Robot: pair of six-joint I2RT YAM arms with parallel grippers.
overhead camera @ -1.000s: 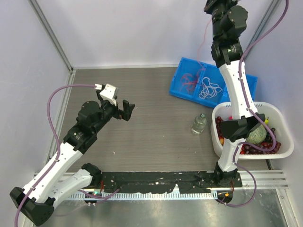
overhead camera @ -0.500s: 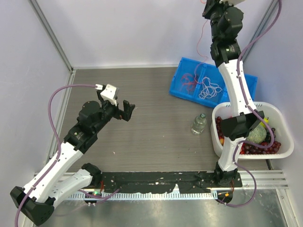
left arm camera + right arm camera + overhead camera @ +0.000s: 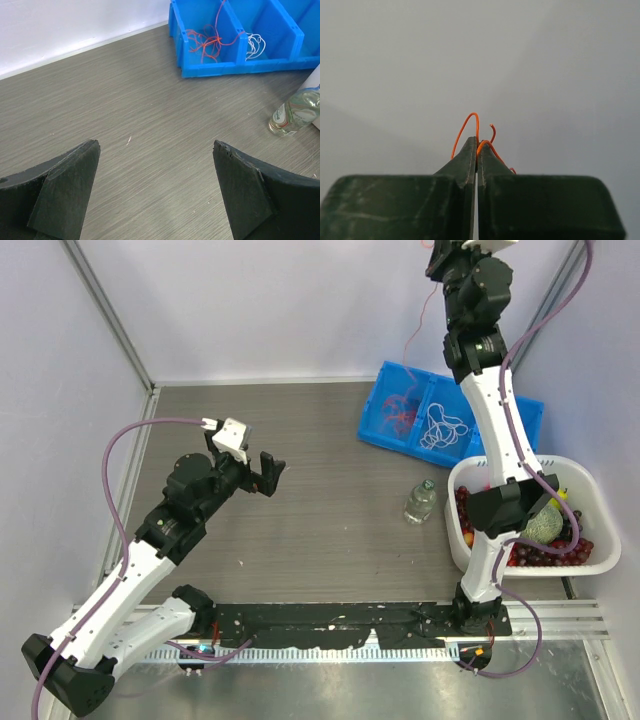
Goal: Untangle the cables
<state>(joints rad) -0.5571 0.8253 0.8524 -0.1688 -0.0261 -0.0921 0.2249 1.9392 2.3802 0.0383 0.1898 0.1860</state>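
My right gripper (image 3: pixel 477 145) is shut on a red-orange cable (image 3: pixel 465 130) and held high against the back wall. In the top view the arm reaches the top edge, its fingertips out of frame, and the thin cable (image 3: pixel 422 325) hangs down toward the blue bin (image 3: pixel 385 430). A red-orange clump (image 3: pixel 400 410) lies in the bin's left compartment and a white clump (image 3: pixel 442 427) in the middle one. Both clumps show in the left wrist view, red-orange (image 3: pixel 210 40) and white (image 3: pixel 254 44). My left gripper (image 3: pixel 262 472) is open and empty above the bare table, well left of the bin.
A small clear bottle (image 3: pixel 420 502) stands on the table before the bin, also in the left wrist view (image 3: pixel 294 112). A white basket (image 3: pixel 455 530) with grapes and other fruit sits at the right. Walls close the back and sides.
My right arm has come down a little, still holding the red-orange cable. The left arm has not moved.
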